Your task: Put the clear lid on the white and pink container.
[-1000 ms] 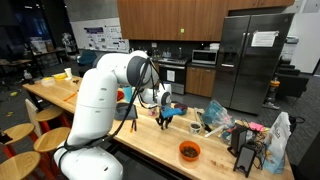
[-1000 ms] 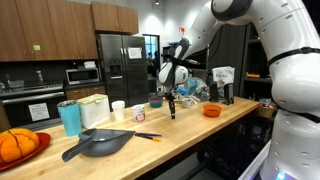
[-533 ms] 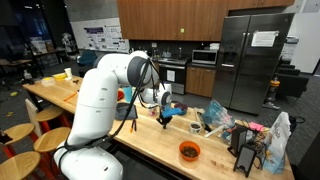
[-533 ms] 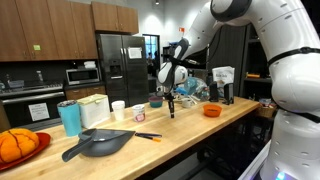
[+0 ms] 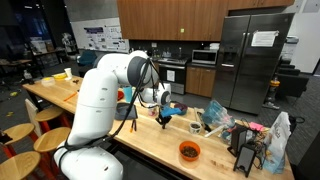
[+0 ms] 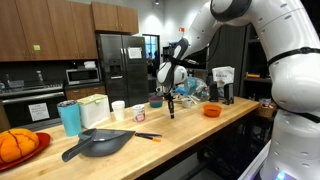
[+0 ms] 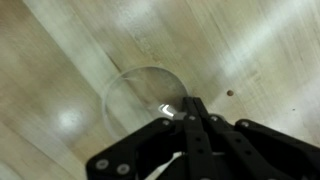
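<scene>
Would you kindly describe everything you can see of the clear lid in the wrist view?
The clear lid is a round, thin, see-through disc, plastic by its look, with a faint rim and a bright glint near one edge. It lies flat on the pale wooden counter, whose grain shows through it. The gripper is shut at the lid's edge, apparently pinching the rim. Nothing else touches it.

In the wrist view the counter (image 7: 60, 60) is pale, smooth wood with a soft sheen, the clear lid (image 7: 140, 95) at ten o'clock of the matt black gripper (image 7: 187, 113) looks like glossy transparent plastic.
</scene>
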Available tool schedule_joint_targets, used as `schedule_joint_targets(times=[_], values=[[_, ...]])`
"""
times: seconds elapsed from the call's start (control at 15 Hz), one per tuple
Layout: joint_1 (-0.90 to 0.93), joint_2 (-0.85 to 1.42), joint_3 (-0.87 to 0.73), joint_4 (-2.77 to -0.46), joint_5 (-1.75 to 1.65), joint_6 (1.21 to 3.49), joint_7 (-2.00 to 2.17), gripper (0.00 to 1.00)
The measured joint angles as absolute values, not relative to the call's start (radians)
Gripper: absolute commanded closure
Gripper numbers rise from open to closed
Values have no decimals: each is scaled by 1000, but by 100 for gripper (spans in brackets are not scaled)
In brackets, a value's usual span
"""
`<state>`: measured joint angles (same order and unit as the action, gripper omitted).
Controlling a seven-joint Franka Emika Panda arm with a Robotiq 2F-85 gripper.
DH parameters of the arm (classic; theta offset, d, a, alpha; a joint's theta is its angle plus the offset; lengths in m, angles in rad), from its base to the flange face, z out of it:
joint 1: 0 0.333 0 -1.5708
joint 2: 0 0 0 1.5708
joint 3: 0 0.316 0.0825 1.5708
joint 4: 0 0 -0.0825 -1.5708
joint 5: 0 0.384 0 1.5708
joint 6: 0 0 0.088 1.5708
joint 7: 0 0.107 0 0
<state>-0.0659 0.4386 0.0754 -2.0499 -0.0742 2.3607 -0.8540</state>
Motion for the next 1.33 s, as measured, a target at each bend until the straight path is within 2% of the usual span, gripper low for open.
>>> schedule_joint_targets(times=[0.67, 1.33], values=[[-85, 288, 125, -1978, 68, 2057, -1030, 100], [-131, 316, 108, -1675, 431, 1522, -1433, 100]])
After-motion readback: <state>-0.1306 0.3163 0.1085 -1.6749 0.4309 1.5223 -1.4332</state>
